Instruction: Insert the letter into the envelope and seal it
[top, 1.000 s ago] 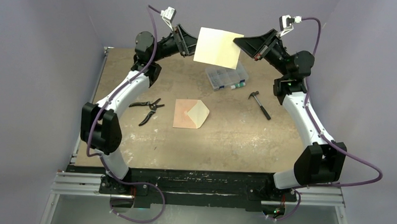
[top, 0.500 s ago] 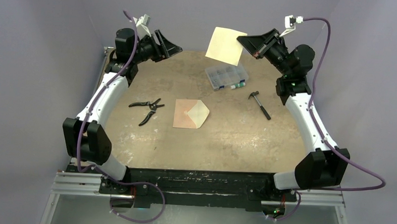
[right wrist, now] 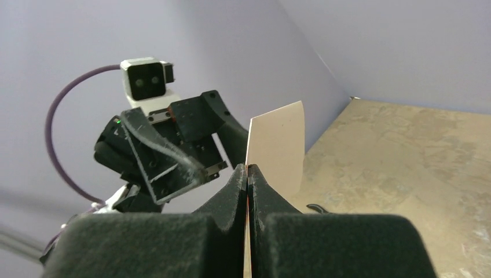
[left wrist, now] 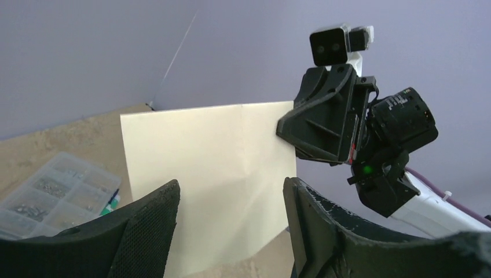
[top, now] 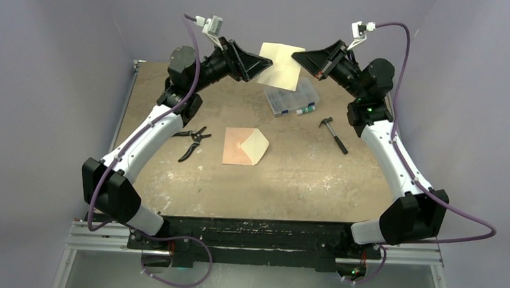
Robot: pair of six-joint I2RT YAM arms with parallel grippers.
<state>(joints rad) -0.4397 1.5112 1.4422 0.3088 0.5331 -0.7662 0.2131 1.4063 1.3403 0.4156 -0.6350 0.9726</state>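
Letter: held aloft above the far edge of the bench, pinched at its right edge by the right pincer; envelope laid mid-bench, flap open. Left pincer, spread, is best closed squarely on the free left edge, sheet kept taut. Half a second earlier it was drawn back toward the far-left corner.

My left gripper gapes wide; past it the letter hangs upright in the air, 1 edge pinched by the right gripper.
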